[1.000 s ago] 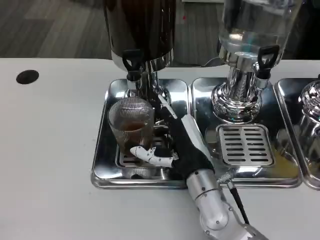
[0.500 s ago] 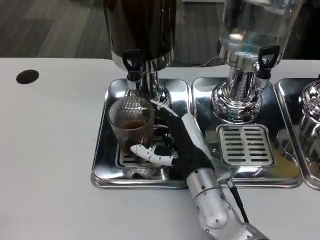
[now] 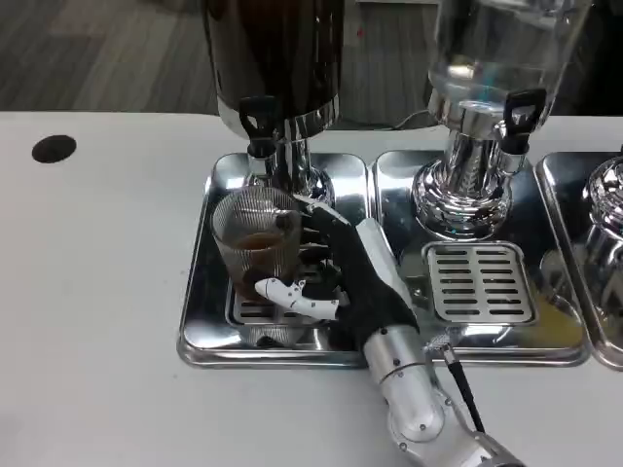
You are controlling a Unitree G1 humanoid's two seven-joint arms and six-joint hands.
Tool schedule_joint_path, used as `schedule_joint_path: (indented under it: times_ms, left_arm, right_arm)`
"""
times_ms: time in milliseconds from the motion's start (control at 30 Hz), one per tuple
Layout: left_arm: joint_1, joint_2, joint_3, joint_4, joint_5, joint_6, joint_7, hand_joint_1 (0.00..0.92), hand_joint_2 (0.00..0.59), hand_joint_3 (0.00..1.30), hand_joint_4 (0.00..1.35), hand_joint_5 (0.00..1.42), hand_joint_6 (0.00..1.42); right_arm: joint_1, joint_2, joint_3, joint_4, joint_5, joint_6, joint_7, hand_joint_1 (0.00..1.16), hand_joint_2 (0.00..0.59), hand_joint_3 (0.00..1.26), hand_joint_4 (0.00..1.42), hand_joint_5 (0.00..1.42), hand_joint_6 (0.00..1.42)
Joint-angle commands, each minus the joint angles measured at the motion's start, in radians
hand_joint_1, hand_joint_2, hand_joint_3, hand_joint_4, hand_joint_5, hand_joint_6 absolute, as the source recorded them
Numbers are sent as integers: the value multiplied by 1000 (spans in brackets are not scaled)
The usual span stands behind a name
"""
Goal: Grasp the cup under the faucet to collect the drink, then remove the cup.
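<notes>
One hand, the right hand (image 3: 343, 270), is wrapped around the ribbed glass cup (image 3: 257, 243), which sits on the steel tray (image 3: 200, 311) under the black faucet (image 3: 258, 125). It should hold tight and lift the cup out straight so nothing spills. A little brown drink sits inside

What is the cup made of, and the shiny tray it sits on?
The cup looks like clear ribbed glass or hard plastic: you can see the brown drink through its fine upright ridges. The tray looks like polished metal, probably stainless steel, since it mirrors things above it. The robot hand beside the cup has smooth white and black shells, likely plastic.
</notes>
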Motion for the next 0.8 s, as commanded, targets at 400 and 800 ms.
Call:
schedule_joint_path:
  times_ms: [400, 800]
  left_arm:
    - [-24, 6, -38, -24, 7, 42, -9, 0, 0, 0, 0, 0, 0]
    - [-33, 6, -49, -27, 13, 53, -11, 0, 0, 0, 0, 0, 0]
  right_arm:
    - [84, 103, 20, -159, -12, 39, -10, 876, 201, 296, 311, 346, 444]
    - [117, 94, 27, -223, -15, 54, -2, 876, 201, 308, 313, 358, 471]
